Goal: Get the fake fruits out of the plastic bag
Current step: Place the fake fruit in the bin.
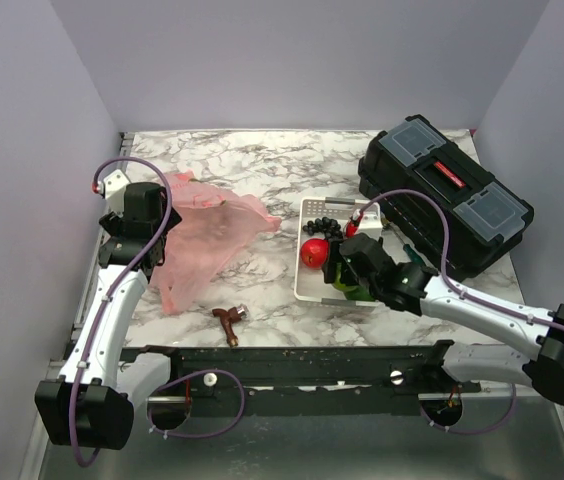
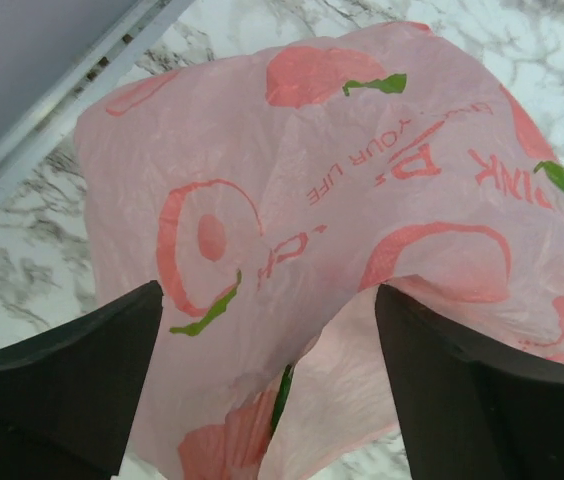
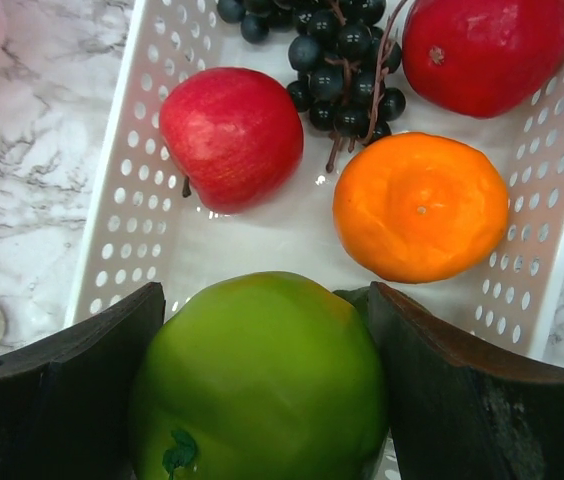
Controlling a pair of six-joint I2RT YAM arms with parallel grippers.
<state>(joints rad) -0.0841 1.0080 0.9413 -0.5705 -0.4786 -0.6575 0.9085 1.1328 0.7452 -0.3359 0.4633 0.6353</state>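
Observation:
The pink plastic bag [image 1: 207, 235] lies crumpled and flat on the marble at the left. My left gripper [image 1: 142, 235] hovers over its left end. In the left wrist view the left gripper [image 2: 267, 290] is open, with the bag's [image 2: 362, 200] printed film loose beneath it. My right gripper [image 3: 267, 295] is shut on a light green round fruit [image 3: 262, 380] at the near end of the white tray [image 3: 112, 230]. Inside the tray lie a red apple [image 3: 230, 135], a black grape bunch [image 3: 347, 60], an orange [image 3: 420, 205] and another red fruit [image 3: 487, 50].
A black toolbox [image 1: 447, 195] stands at the right, close beside the tray [image 1: 307, 290]. A small brown object [image 1: 228, 318] lies near the front edge. Grey walls close in the left, back and right sides.

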